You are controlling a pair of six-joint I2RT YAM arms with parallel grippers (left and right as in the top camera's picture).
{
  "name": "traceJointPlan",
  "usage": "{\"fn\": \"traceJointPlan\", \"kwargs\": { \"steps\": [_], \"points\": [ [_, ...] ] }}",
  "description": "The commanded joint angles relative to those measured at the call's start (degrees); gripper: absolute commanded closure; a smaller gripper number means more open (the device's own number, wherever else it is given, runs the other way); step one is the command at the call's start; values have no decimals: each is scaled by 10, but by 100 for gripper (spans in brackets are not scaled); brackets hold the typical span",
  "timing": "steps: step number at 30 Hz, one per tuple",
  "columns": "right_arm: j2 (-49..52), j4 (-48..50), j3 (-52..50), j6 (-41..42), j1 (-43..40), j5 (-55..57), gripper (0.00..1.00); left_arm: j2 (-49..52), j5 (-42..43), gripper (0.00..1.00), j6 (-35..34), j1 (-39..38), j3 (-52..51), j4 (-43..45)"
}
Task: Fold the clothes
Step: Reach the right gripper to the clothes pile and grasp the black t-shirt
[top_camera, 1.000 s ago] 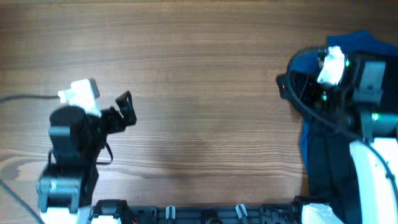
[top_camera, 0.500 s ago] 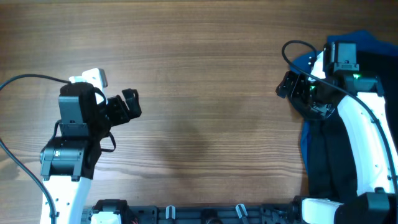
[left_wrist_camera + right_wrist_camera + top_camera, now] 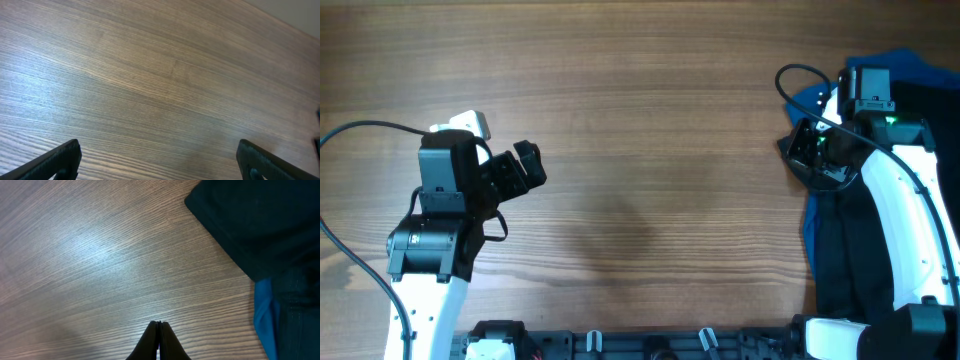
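Note:
The clothes, a heap of black fabric [image 3: 842, 262], lie at the table's right edge, partly under my right arm; a black corner [image 3: 250, 225] shows at the upper right of the right wrist view. My right gripper [image 3: 794, 150] hangs just left of the heap over bare wood. Its jaws [image 3: 160, 326] are shut with nothing between them. At the left side of the table my left gripper [image 3: 527, 166] stands open and empty, both fingertips [image 3: 64, 159] showing over bare wood in the left wrist view.
Blue fabric [image 3: 905, 66] lies with the black heap at the far right, and a strip of this blue fabric [image 3: 265, 315] shows beside the dark cloth. The wooden table [image 3: 650, 130] stretches between the arms. A black rail [image 3: 650, 345] runs along the front edge.
My right gripper's jaws have closed on nothing beside the heap. Both arms changed pose a second ago and have moved lower since.

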Motion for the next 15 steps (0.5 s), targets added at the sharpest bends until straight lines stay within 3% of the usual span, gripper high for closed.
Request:
{"fn": "traceJointPlan", "kwargs": {
  "steps": [1, 5, 8, 9, 10, 11, 13, 15],
  "points": [
    [4, -1, 10, 9, -1, 6, 96, 0, 8, 0, -7, -2, 11, 2],
    [4, 9, 11, 6, -1, 17, 96, 0, 7, 1, -4, -2, 11, 5],
    [6, -12, 82, -47, -1, 22, 94, 5, -6, 0, -3, -2, 31, 8],
    [8, -30, 120, -58, -1, 34, 85, 11, -8, 0, -3, -2, 44, 5],
    [11, -49, 167, -57, -1, 63, 67, 26, -8, 0, -3, -2, 70, -1],
    [14, -60, 199, -57, -1, 80, 61, 43, -8, 0, -3, -2, 93, -11],
    [17, -68, 229, -56, -1, 84, 29, 95, -8, 0, -3, -2, 144, -51],
    [25, -73, 225, -55, -1, 85, 12, 135, -8, 0, -3, -2, 162, -72]
  ]
}}
